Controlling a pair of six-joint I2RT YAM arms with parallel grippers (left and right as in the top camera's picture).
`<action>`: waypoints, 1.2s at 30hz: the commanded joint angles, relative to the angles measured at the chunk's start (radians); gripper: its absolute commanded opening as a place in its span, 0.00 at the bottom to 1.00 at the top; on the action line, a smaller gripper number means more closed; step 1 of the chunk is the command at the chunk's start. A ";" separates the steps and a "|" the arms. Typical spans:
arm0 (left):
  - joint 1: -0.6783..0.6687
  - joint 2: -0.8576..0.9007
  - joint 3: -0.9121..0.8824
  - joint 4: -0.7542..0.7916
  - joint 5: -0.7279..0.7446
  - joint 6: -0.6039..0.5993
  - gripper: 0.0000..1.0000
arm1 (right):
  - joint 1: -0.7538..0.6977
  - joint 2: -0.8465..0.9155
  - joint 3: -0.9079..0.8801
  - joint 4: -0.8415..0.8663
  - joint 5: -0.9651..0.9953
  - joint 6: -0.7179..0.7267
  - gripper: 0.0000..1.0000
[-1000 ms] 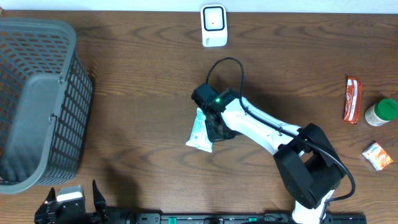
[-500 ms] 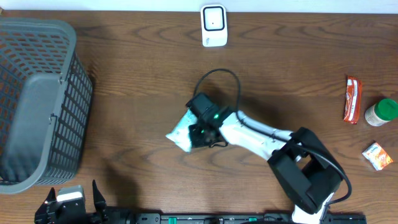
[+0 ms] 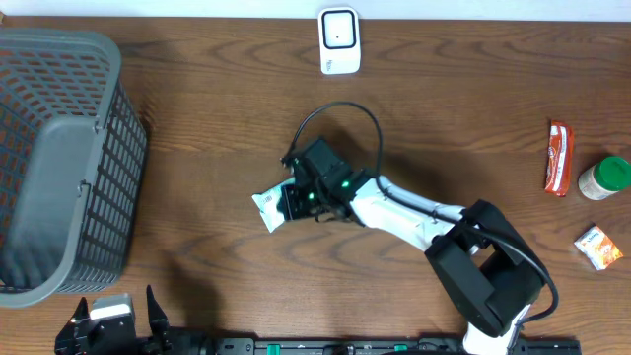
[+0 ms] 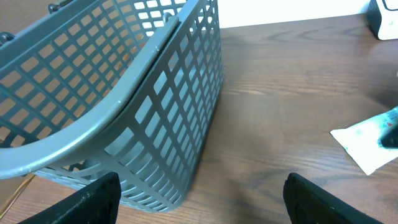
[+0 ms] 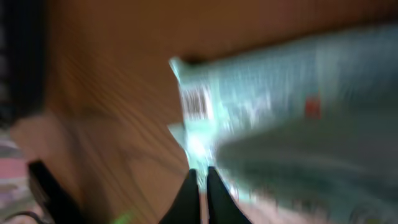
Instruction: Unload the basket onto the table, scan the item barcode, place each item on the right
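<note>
The item is a white and teal pouch (image 3: 268,205) left of the table's middle, lying crosswise with one end pointing left. My right gripper (image 3: 296,200) is shut over its left part. The right wrist view is blurred: the fingers (image 5: 189,190) stand almost together on the pouch (image 5: 280,106), and a barcode (image 5: 195,102) shows near its edge. The white scanner (image 3: 338,39) stands at the table's far edge, well away from the pouch. My left gripper (image 4: 205,205) stands wide open by the table's near left edge and holds nothing. Its view catches the pouch (image 4: 370,142) at the right.
A grey plastic basket (image 3: 59,158) fills the left side and looms close in the left wrist view (image 4: 124,106). At the far right lie a red snack bar (image 3: 559,158), a green-lidded jar (image 3: 606,177) and a small orange box (image 3: 597,247).
My right gripper has carried the pouch leftwards and turned it from nearly upright in the overhead view to lying crosswise. The left arm has not moved.
</note>
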 commanded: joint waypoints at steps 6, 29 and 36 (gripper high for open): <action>0.003 -0.007 0.002 0.002 0.005 0.002 0.84 | -0.060 -0.023 0.000 0.122 0.251 -0.050 0.16; 0.003 -0.007 0.002 0.001 0.005 0.002 0.84 | -0.101 0.085 0.000 0.290 0.290 -0.137 0.15; 0.003 -0.007 0.002 0.001 0.005 0.002 0.84 | -0.097 0.096 0.000 0.250 0.288 -0.137 0.13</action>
